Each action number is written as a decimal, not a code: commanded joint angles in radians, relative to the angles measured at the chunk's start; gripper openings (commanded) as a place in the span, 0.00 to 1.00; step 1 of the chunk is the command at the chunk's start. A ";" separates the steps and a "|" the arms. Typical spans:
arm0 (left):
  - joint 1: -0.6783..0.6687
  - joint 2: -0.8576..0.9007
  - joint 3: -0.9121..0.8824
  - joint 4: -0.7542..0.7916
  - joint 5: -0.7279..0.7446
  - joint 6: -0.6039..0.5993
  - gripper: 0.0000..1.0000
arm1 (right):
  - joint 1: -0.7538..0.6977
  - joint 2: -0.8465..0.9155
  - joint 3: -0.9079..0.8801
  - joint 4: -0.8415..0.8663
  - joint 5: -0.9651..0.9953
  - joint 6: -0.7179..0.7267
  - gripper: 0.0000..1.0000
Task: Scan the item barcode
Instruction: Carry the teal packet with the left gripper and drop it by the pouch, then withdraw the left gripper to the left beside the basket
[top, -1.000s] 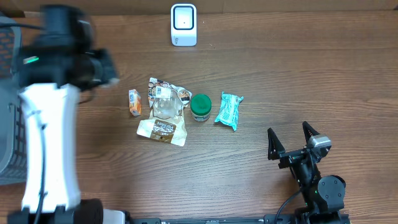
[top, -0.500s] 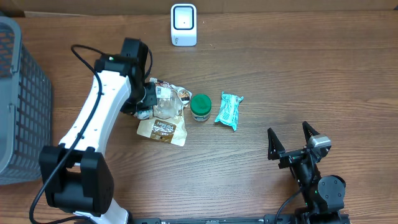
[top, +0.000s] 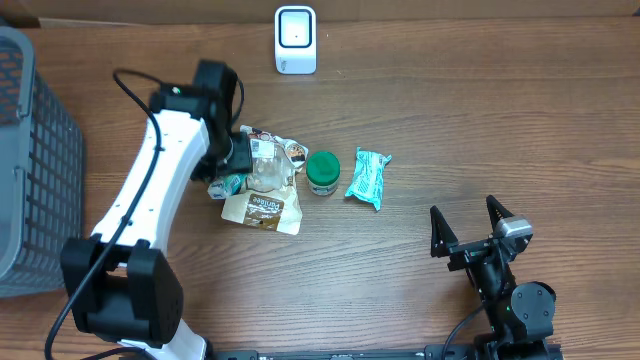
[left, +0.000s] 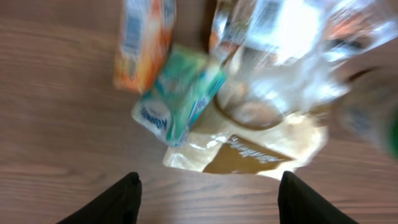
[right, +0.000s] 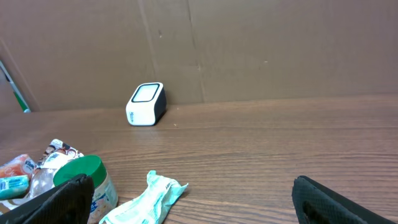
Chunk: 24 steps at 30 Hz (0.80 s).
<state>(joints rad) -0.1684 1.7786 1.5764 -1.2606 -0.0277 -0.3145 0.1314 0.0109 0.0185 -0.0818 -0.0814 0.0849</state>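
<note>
A small teal and white box (left: 180, 93) lies on the table against an orange packet (left: 143, 43), free of any grip. My left gripper (left: 208, 193) hovers just above them, open, with nothing held between its fingers. From overhead the left gripper (top: 232, 165) sits over the left end of the item pile, the teal box (top: 228, 185) showing below it. The white barcode scanner (top: 296, 40) stands at the table's far edge. Near the front right, my right gripper (top: 470, 235) rests open and holds nothing. The scanner (right: 146, 104) stands far ahead of it.
The pile also holds a clear bag (top: 268, 160), a brown pouch (top: 262, 208), a green-lidded jar (top: 322, 172) and a mint wrapper (top: 368, 178). A grey mesh basket (top: 30, 160) fills the left edge. A brown wall backs the table.
The left arm swung down from the basket side to the item pile. Its gripper then opened, and the small teal box now lies beside the orange packet. The right arm stayed still.
</note>
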 joint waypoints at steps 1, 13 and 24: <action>0.027 -0.061 0.224 -0.075 -0.013 0.052 0.63 | 0.004 -0.008 -0.011 0.005 -0.002 -0.004 1.00; 0.439 -0.122 0.676 -0.364 0.054 0.109 1.00 | 0.004 -0.008 -0.011 0.005 -0.002 -0.004 1.00; 0.671 -0.112 0.675 -0.369 0.043 0.109 0.99 | 0.004 -0.008 -0.011 0.005 -0.002 -0.004 1.00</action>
<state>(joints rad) 0.4850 1.6619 2.2379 -1.6279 0.0040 -0.2279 0.1318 0.0109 0.0185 -0.0814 -0.0811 0.0849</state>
